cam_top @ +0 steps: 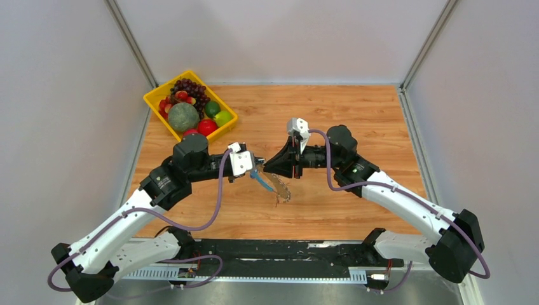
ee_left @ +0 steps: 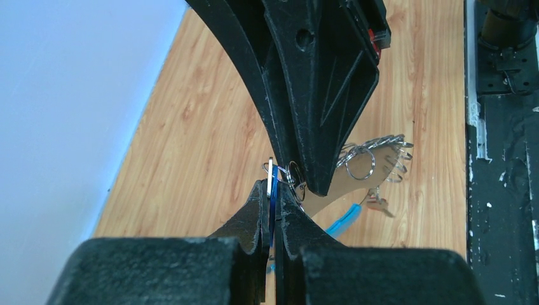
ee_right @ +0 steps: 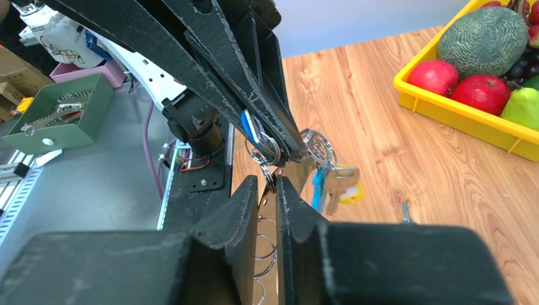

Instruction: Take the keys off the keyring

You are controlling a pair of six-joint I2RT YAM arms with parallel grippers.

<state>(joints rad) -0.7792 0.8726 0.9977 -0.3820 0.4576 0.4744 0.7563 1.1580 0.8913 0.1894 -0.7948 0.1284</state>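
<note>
Both grippers meet above the table's middle, holding the keyring (cam_top: 279, 188) between them. My left gripper (cam_top: 253, 166) is shut on a blue-headed key (ee_left: 273, 185), whose thin edge shows between its fingertips (ee_left: 260, 197). My right gripper (cam_top: 269, 166) is shut on a small metal ring (ee_right: 272, 173) of the keyring. Silvery rings (ee_left: 365, 155) and the light-blue band (ee_left: 346, 219) hang below. In the right wrist view a yellow-headed key (ee_right: 340, 184) hangs beside the band (ee_right: 316, 184). The blue key (ee_right: 250, 127) shows between the left fingers.
A yellow basket (cam_top: 154, 101) of fruit stands at the table's back left and shows in the right wrist view (ee_right: 457, 111). One loose key (ee_right: 405, 210) lies on the wood. A green box (ee_right: 57, 114) sits off the table beyond the arm bases.
</note>
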